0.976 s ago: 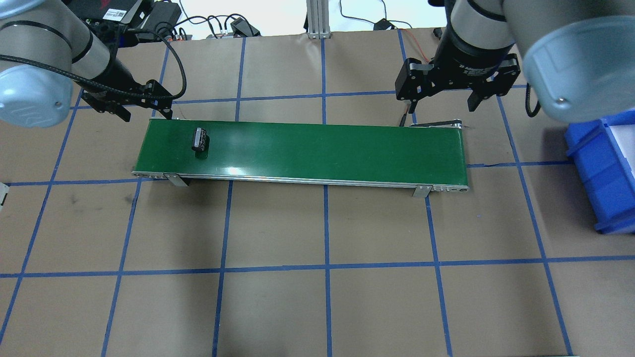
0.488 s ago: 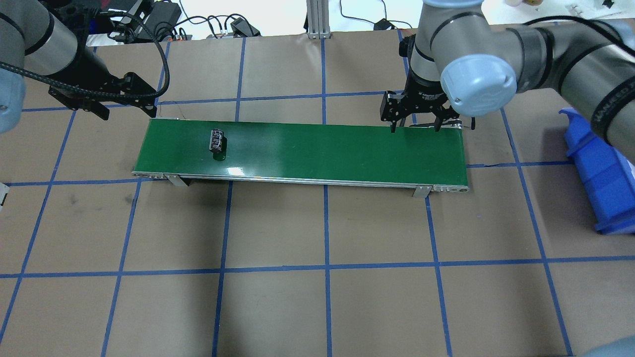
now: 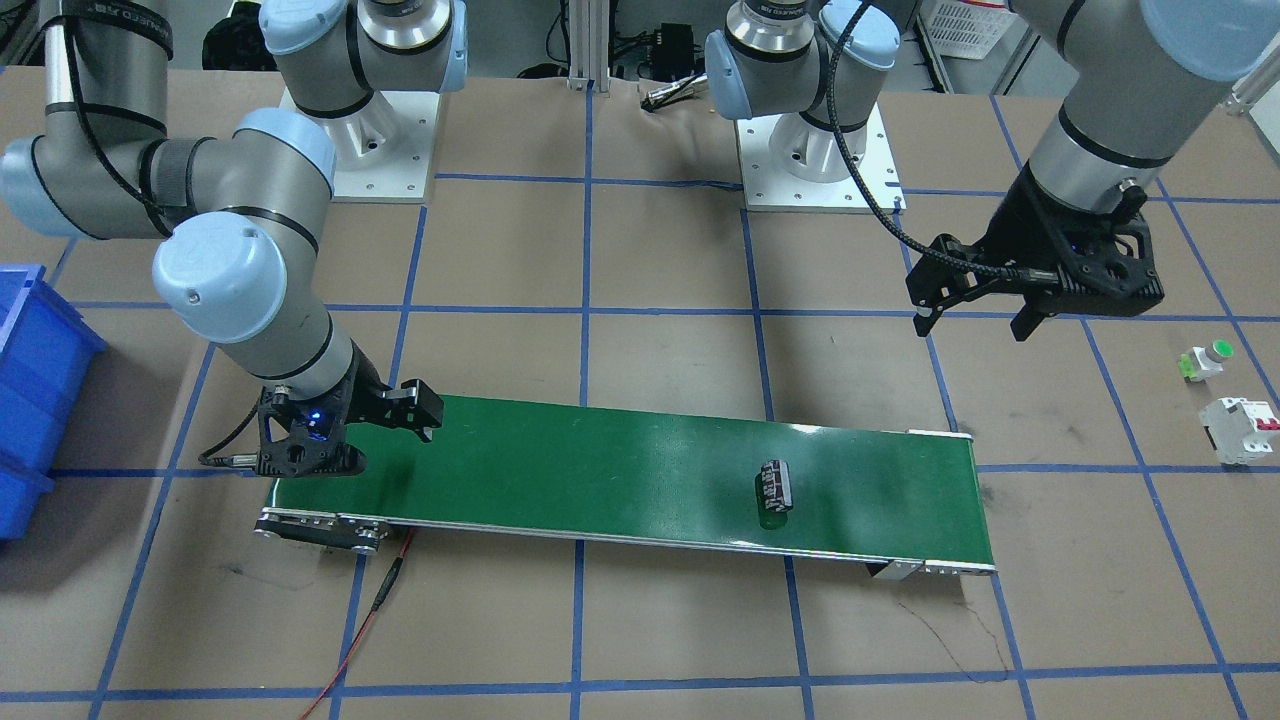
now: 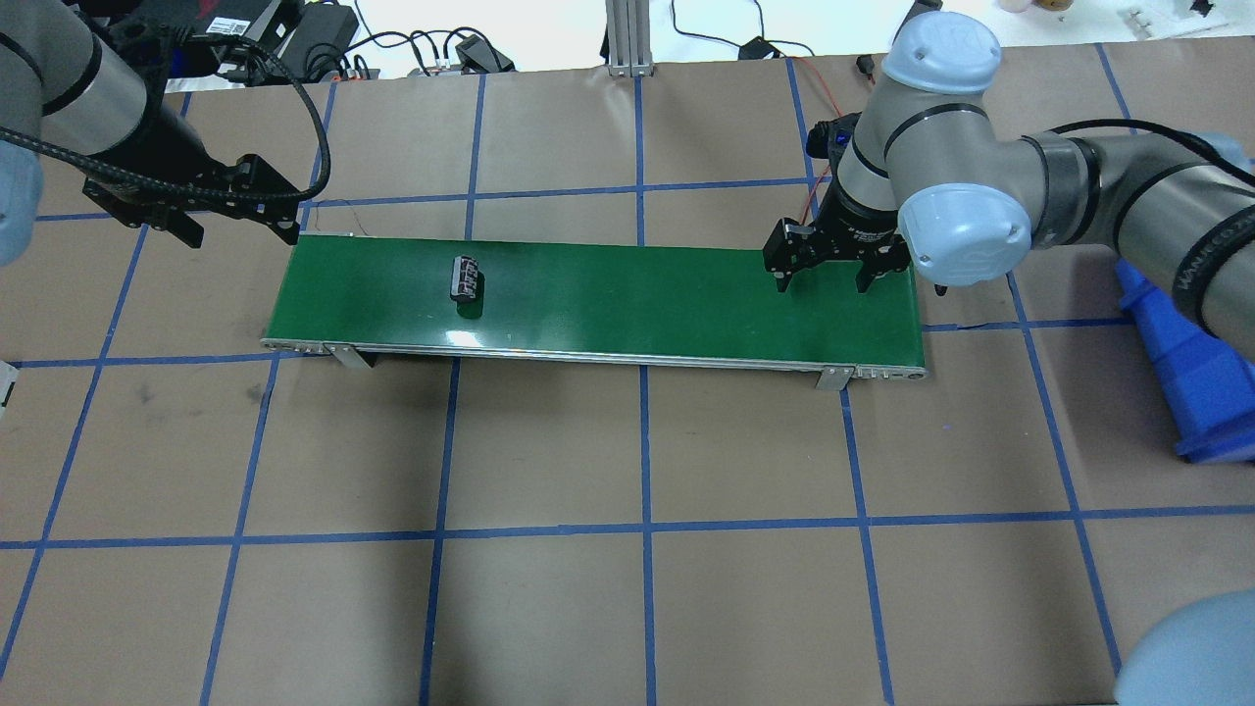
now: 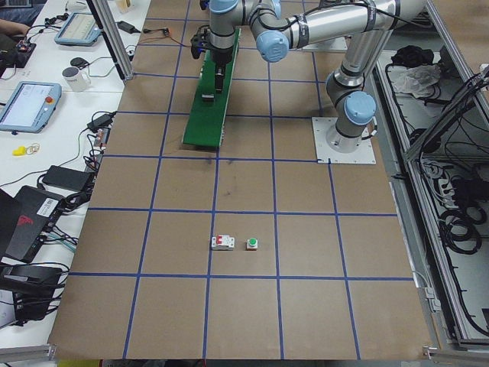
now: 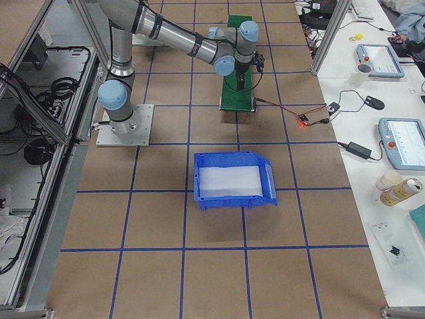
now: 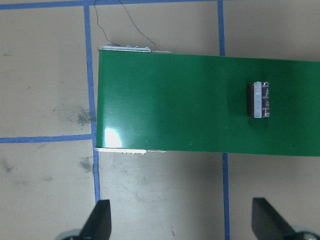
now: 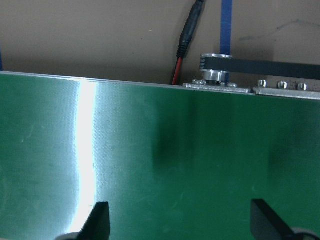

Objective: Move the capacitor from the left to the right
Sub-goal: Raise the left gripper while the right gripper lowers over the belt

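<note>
The capacitor [image 4: 464, 278] is a small dark cylinder with pale stripes. It lies on the green conveyor belt [image 4: 637, 294], left of its middle. It also shows in the front view [image 3: 775, 484] and the left wrist view [image 7: 259, 100]. My left gripper [image 4: 238, 233] is open and empty. It hangs off the belt's left far corner, well apart from the capacitor. My right gripper [image 4: 824, 284] is open and empty, low over the belt's right end. In the right wrist view its fingertips [image 8: 97, 220] sit just above bare belt [image 8: 150, 165].
A blue bin [image 4: 1191, 373] stands on the table right of the belt. A white circuit breaker [image 3: 1240, 428] and a green-capped push button [image 3: 1205, 360] lie on the table beyond the belt's left end. A red cable [image 3: 370, 610] runs from the belt's right end.
The capacitor has travelled rightward along the belt. My right gripper has come down and forward onto the belt's right end. My left gripper has drawn back to the left.
</note>
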Action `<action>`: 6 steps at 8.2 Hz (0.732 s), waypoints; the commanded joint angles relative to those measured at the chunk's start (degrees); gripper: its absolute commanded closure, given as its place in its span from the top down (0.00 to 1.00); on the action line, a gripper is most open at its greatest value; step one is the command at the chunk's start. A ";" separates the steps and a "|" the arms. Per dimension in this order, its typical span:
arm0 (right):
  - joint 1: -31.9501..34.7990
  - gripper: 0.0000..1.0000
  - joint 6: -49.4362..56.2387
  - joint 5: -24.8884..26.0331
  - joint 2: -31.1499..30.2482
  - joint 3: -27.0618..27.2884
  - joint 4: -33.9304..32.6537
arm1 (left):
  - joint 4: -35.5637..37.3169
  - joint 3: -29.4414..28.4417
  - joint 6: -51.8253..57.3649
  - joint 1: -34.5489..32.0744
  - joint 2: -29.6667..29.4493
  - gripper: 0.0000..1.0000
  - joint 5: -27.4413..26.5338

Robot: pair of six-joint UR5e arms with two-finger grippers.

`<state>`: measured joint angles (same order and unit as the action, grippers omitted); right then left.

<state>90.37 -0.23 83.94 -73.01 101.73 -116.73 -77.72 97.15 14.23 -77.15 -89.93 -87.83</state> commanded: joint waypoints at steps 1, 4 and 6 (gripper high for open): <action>-0.64 1.00 1.98 -1.06 0.06 1.71 -0.52 | -0.15 0.06 -0.17 -0.11 0.20 1.00 -0.50; -1.95 1.00 4.10 -2.20 0.24 2.42 -0.43 | -0.06 0.06 0.09 -0.11 -0.15 1.00 -0.41; -1.96 1.00 4.28 -3.79 0.50 3.21 -0.43 | 0.02 -0.20 0.79 -0.11 -0.15 1.00 -1.28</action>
<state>88.60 3.67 81.25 -72.72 104.36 -117.19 -77.82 97.17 14.35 -77.25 -90.04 -88.34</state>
